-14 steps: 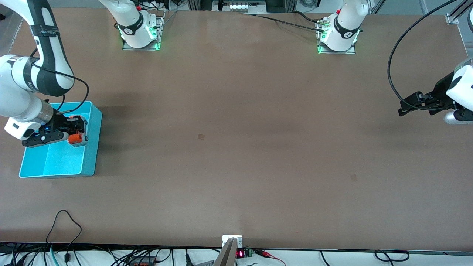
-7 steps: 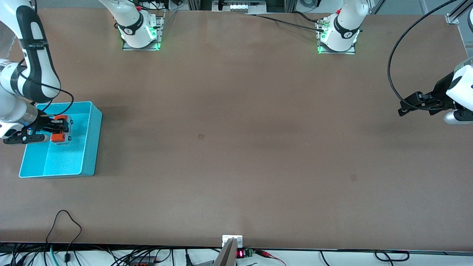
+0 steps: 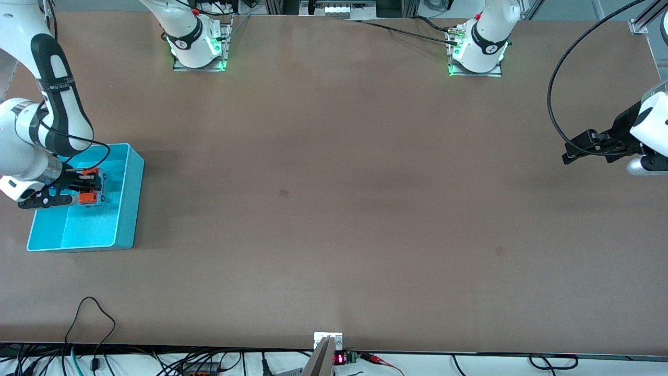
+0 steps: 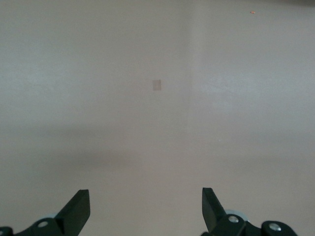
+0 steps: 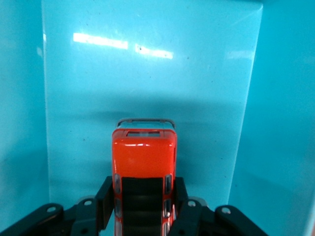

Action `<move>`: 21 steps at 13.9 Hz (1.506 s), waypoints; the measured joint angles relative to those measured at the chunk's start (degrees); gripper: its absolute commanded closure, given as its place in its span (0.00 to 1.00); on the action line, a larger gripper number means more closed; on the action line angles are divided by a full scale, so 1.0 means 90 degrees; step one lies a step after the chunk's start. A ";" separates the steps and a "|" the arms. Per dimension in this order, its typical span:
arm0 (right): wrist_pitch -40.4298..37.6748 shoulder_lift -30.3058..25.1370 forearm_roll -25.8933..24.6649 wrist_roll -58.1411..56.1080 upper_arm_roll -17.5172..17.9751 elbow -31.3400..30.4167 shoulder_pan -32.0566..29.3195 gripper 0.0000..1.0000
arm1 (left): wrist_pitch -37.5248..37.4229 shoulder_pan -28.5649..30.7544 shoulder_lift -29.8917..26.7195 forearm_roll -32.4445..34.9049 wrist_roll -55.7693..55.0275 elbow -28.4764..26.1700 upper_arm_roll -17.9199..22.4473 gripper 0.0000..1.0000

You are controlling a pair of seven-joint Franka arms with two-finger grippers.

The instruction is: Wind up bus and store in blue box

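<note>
The orange bus (image 3: 87,192) is held by my right gripper (image 3: 90,189) inside the blue box (image 3: 128,209) at the right arm's end of the table. In the right wrist view the bus (image 5: 144,162) sits between the shut fingers (image 5: 104,201), its dark roof windows up, low over the box's floor (image 5: 147,83). My left gripper (image 3: 570,152) is open and empty, waiting above the table at the left arm's end. In the left wrist view its fingertips (image 4: 78,209) stand wide apart over bare table.
The two arm bases (image 3: 197,42) (image 3: 477,49) stand along the table edge farthest from the front camera. Cables (image 3: 94,318) lie at the edge nearest the camera. A small dark patch (image 3: 284,193) marks the brown tabletop.
My right gripper has carried the bus from over the box's rim to the inside of the box and lowered it. The left arm has not moved.
</note>
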 measured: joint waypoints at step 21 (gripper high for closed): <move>-0.3709 -0.1666 0.0008 -0.0042 0.0964 0.2156 0.0159 0.00 | -0.0097 0.0019 0.0001 0.0000 0.0000 -0.0001 -0.0033 0.00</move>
